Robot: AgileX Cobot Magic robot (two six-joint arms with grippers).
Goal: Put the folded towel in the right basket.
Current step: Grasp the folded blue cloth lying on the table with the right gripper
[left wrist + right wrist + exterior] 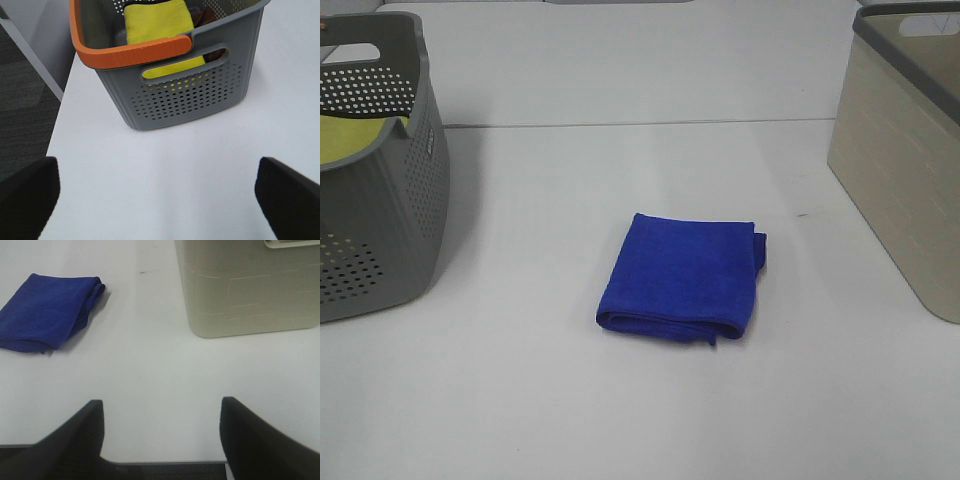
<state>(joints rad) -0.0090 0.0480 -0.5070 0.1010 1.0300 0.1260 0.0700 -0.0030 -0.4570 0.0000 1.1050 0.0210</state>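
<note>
A folded blue towel lies flat on the white table, near the middle. It also shows in the right wrist view. The right basket is beige with a dark rim and stands at the table's right edge; its wall shows in the right wrist view. Neither gripper shows in the exterior high view. My right gripper is open and empty over the table's near edge, apart from towel and basket. My left gripper is open and empty, facing the grey basket.
A grey perforated basket with an orange handle stands at the left and holds a yellow cloth. The table's left edge and dark floor show in the left wrist view.
</note>
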